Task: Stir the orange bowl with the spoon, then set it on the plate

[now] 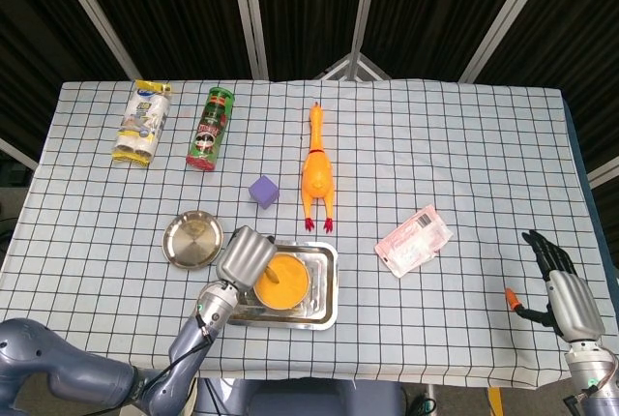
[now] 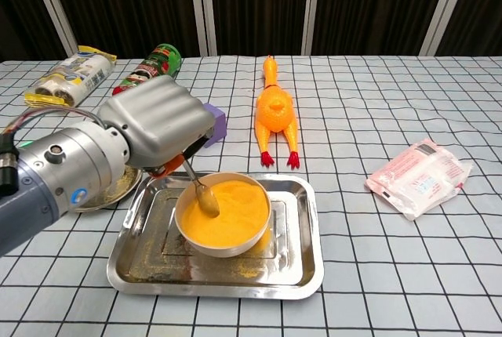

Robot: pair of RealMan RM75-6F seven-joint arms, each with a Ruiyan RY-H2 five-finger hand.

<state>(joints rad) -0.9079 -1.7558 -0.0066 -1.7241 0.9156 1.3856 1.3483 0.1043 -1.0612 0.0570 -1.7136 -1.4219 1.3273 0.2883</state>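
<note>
Fingers (image 2: 169, 166) of the left hand (image 2: 157, 129) are closed on the spoon (image 2: 202, 193), dipped in the bowl (image 2: 224, 213) on the near tray (image 2: 302, 270); stirring seems underway, the plate (image 1: 191, 240) awaits left. Right hand (image 1: 559, 290) is spread, idle.

The left hand (image 2: 161, 124) covers the spoon (image 2: 202, 193) handle, so the grip itself is hidden; only the lower shaft and the bowl of the spoon show. The same hand hides part of the cube (image 2: 217, 124) and the far rim of the plate (image 2: 118, 189) in the chest view. In the head view the spoon is small but can be made out. The right hand (image 1: 556, 285) shows only in the head view, its wrist cut off by the lower edge.
</note>
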